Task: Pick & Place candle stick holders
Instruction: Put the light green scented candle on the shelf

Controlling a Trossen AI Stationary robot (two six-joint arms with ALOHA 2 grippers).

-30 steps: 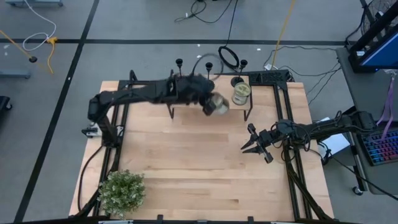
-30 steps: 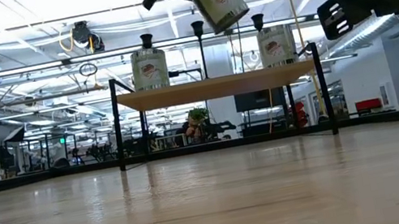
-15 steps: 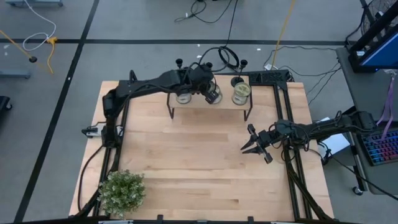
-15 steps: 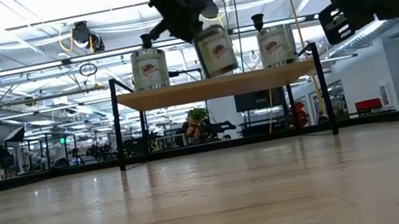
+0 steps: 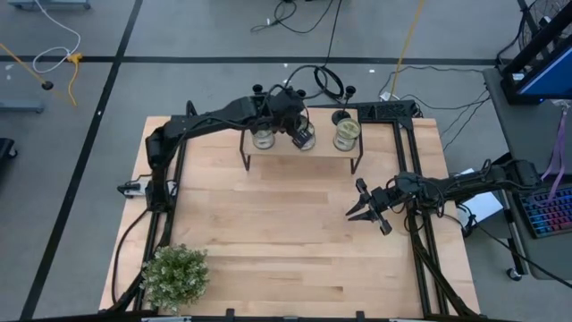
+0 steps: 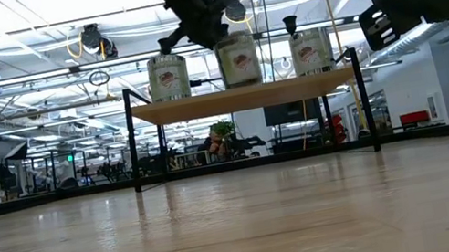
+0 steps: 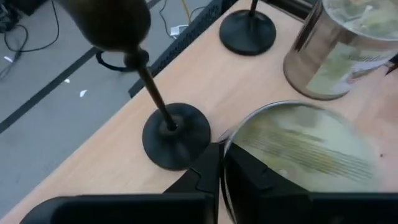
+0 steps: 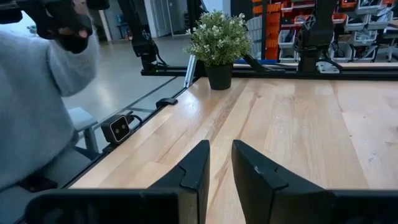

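Note:
Three black candle stick holders stand on their round bases along the far side of a raised wooden shelf (image 5: 299,150): one at the left (image 6: 166,44), one at the right (image 6: 290,23), and the middle one (image 7: 176,134) right beside my left gripper. My left gripper (image 5: 299,132) is over the shelf's middle, shut on a metal can (image 6: 238,59). Two more cans (image 5: 264,139) (image 5: 347,134) stand on the shelf. My right gripper (image 5: 365,207) hangs above the table's right part, open and empty. My left gripper pinches the can's top rim (image 7: 227,142) on the side toward the middle holder, one finger outside the wall and one over the can's top. The fingers come from above, slanting down. The can is upright, its bottom at the level of the shelf top (image 6: 242,84).
A small potted plant (image 5: 176,273) stands at the table's near left corner. The shelf's black legs (image 5: 246,161) (image 5: 355,163) stand on the table's far part. Bare wood lies between shelf and plant. A person's grey sleeve (image 8: 37,93) shows beyond the table.
My left gripper has carried the can toward the table's far edge and down, from above and in front of the shelf to the shelf's middle between the two other cans. The can has turned from tilted to upright.

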